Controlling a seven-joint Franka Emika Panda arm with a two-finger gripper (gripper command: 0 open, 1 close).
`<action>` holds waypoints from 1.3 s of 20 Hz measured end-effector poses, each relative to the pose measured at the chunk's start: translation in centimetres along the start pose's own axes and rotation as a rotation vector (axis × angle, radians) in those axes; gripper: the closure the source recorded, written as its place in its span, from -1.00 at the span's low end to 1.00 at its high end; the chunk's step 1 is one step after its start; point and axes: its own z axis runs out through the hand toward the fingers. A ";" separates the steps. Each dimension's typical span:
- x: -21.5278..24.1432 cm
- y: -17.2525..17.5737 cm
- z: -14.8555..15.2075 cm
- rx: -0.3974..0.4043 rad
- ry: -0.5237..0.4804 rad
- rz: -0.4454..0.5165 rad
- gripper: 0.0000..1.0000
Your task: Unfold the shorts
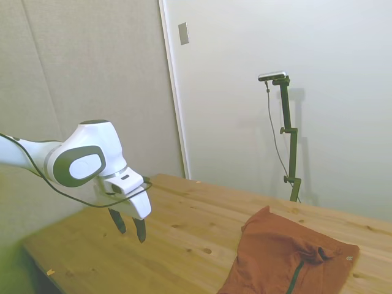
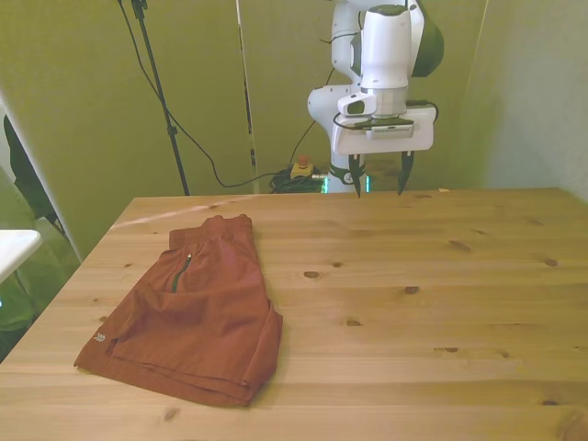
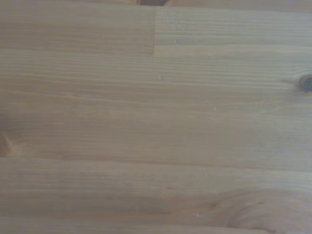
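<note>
The jaws stand open with nothing between them, their two dark fingers pointing straight down. I see them hanging in the air above the bare wood of the desk, not touching it, near the desk's far edge in the front view.

Going left to right in the front view: the shorts lie on the front view's left part of the desk, toward the near edge. They are rust-orange and lie flat but folded, with doubled layers of cloth showing along the near hem. A short dark stripe runs down the upper part of the fabric, and a small pale tag sits at the hem corner on the front view's left. To the right of the shorts the desk is plain wood with scattered dark knots. The jaws are well apart from the shorts, farther back and toward the front view's right.

In the side view I see the white arm on the left, with the jaws above the desk, and the shorts well away at the lower right, partly cut off by the frame's bottom edge.

The wrist view shows me only blurred wood grain of the desk, with one dark knot.
</note>
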 end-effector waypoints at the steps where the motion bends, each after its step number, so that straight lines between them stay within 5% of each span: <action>1: 0.0 0.0 0.0 0.000 -0.001 0.000 -1.00; 7: 4.1 -0.1 -2.6 0.045 0.059 0.074 -1.00; 15: 18.9 4.0 -6.5 0.113 0.171 0.298 -1.00; 26: 35.7 13.3 -3.6 0.149 0.240 0.580 -1.00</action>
